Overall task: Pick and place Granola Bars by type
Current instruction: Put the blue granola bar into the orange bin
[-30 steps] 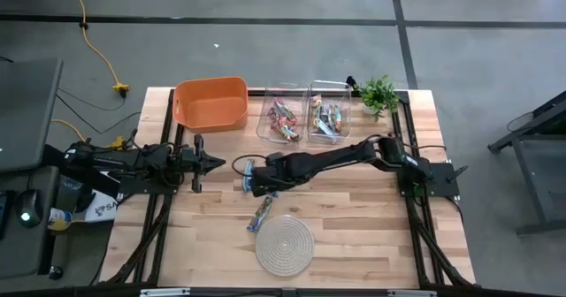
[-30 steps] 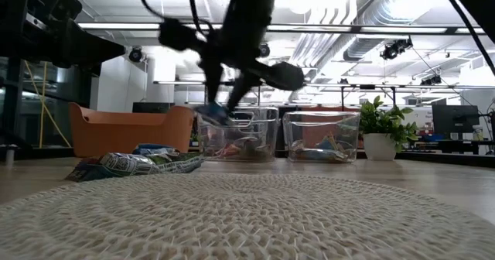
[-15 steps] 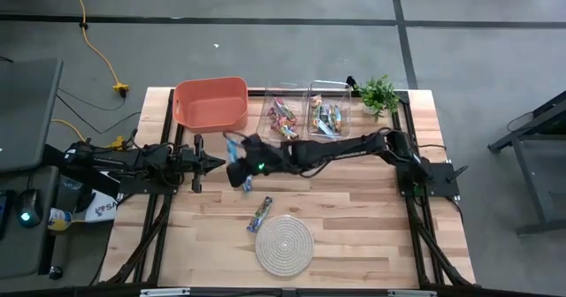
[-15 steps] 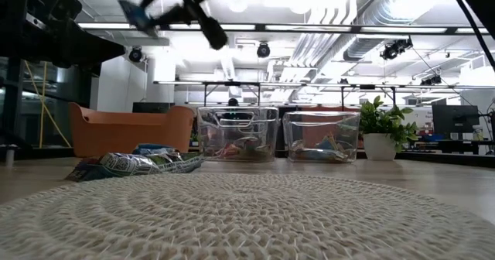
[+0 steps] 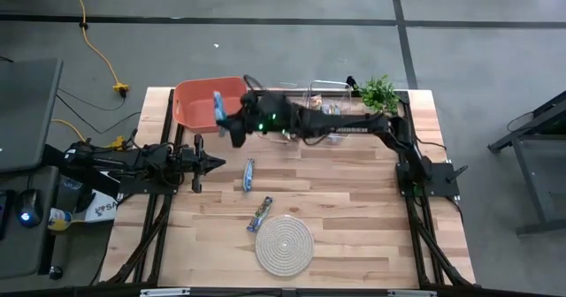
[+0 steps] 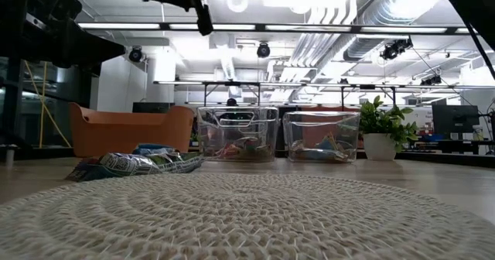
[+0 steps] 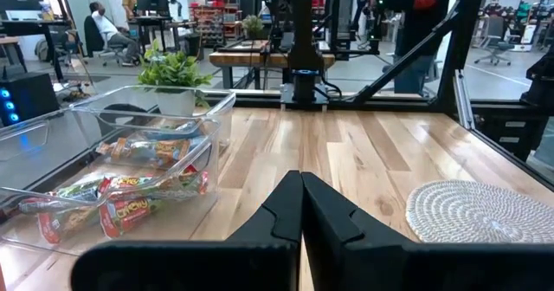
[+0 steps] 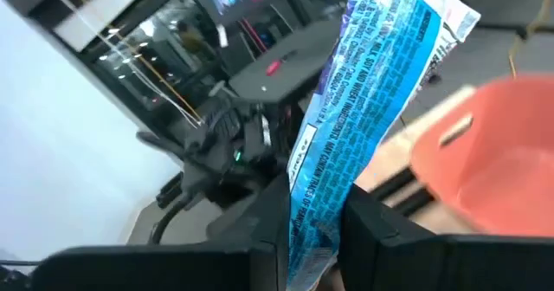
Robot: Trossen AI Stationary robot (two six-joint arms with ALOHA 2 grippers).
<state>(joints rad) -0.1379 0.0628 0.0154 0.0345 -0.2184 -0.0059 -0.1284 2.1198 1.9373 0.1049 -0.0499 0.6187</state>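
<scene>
While raised over orange bin (image 5: 210,102): right claw (image 5: 226,120) clenched on blue bar (image 8: 368,109); left claw (image 7: 301,206) fully closed, empty, at table's (image 5: 354,209) left edge.

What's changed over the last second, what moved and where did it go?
The right claw, shut on a blue bar, lifted it from the table's middle and swung it away toward the orange bin, where it now hangs at the bin's near edge. The left claw stayed shut and parked on the left. Two loose bars, the rope mat and the clear bins didn't move.
</scene>
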